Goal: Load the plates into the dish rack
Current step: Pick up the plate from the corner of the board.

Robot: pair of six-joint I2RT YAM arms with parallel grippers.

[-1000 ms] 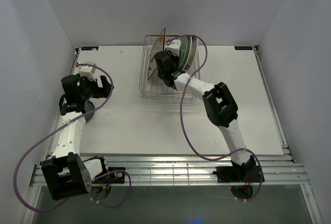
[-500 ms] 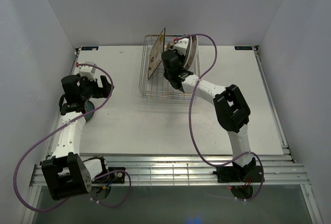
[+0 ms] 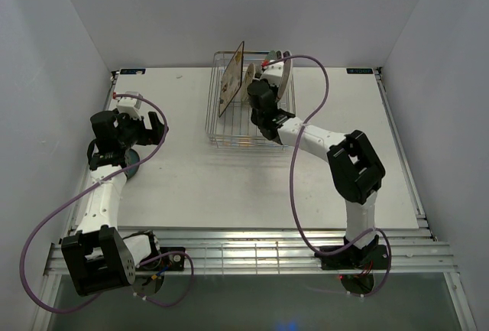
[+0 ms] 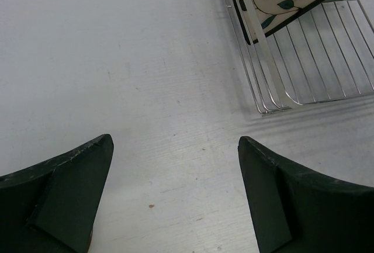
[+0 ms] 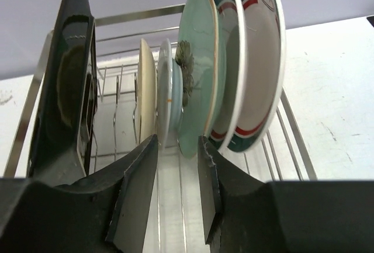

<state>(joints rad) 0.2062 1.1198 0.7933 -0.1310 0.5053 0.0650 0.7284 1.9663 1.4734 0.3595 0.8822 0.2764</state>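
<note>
Six plates (image 5: 197,72), standing in dish rack (image 5: 140,14)

Wire dish rack (image 3: 228,134) stands far-centre on the tabletop (image 3: 229,186). A square floral plate (image 3: 231,79) stands on edge at its left and round plates (image 3: 285,77) at its right. The right end effector (image 3: 258,92) is in front of the round plates. A small dark teal plate (image 3: 131,167) lies partly under the left end effector (image 3: 126,146).

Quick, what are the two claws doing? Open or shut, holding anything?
Left claw: wide open, empty.
Right claw: partly open, holding nothing.
</note>
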